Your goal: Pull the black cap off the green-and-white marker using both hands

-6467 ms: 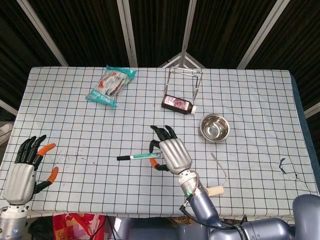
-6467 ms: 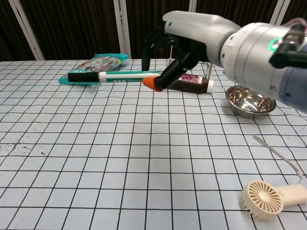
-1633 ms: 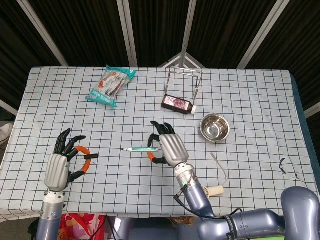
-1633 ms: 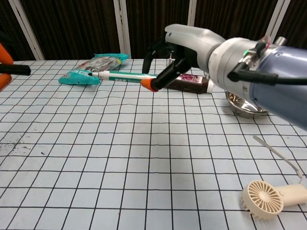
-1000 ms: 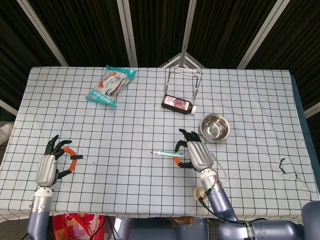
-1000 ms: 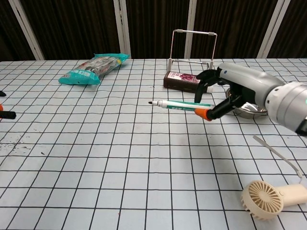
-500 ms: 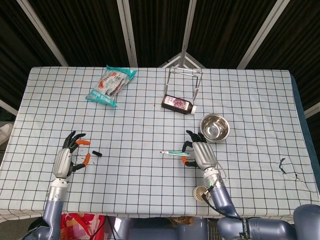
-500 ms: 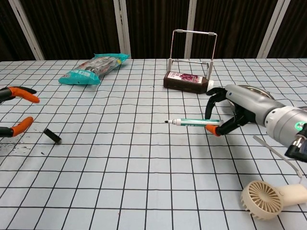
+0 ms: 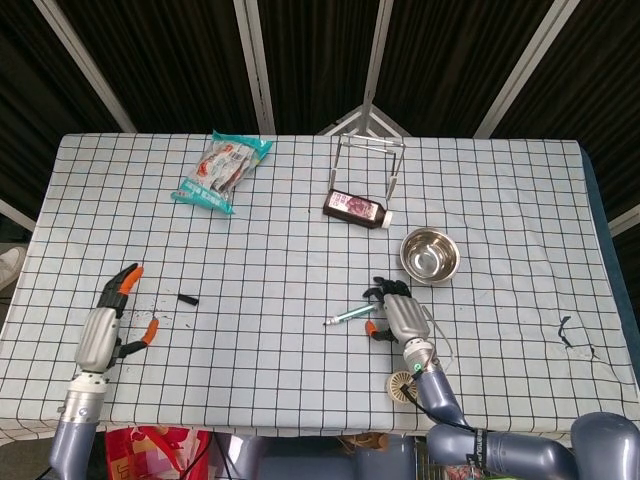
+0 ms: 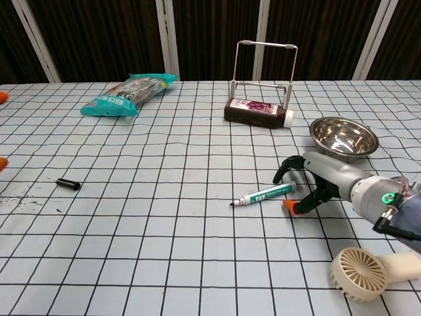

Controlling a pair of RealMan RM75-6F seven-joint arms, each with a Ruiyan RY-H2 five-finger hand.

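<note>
A snack bag (image 9: 222, 170) lies at eleven o'clock on the checked tablecloth (image 9: 300, 240). A wire rack (image 9: 368, 160) stands at twelve, a dark bottle (image 9: 357, 210) lying just beside it. A shiny bowl (image 9: 430, 256) sits at two, and a small fan (image 10: 368, 271) lies near five.

Wide bare desk (image 10: 164, 250) lies between the black cap (image 10: 68, 184) at left and the marker (image 10: 263, 195) at right — while the far side is hemmed by the snack bag (image 10: 128, 93), wire stand (image 10: 263, 69), brown bottle (image 10: 256, 112) and steel bowl (image 10: 343, 137), with a small fan (image 10: 371, 270) near the front.
</note>
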